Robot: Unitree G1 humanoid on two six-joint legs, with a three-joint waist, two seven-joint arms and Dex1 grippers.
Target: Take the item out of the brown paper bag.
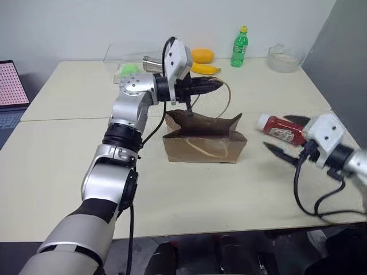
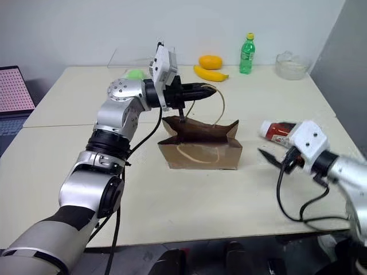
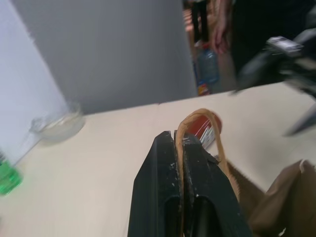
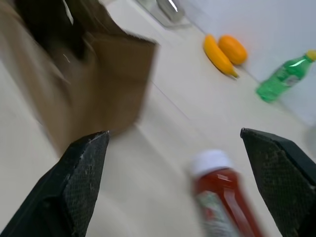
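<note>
The brown paper bag (image 1: 203,140) stands upright and open at the middle of the table. My left gripper (image 1: 218,85) hovers level above it, shut on one looped tan handle (image 3: 197,116), which arches up from the bag. The item (image 1: 281,129), a red ketchup bottle with a white cap, lies on the table to the right of the bag, outside it. My right gripper (image 4: 173,136) is just beside it, near the table's right edge. It is open wide and holds nothing, with the item (image 4: 222,202) lying ahead between its fingers.
A green bottle (image 1: 239,46), an orange (image 1: 202,55), a banana (image 1: 205,69) and a glass bowl (image 1: 284,58) line the table's far side. A metal cup (image 1: 152,62) and a green object (image 1: 129,69) sit behind my left arm. A laptop (image 1: 8,86) lies at the far left.
</note>
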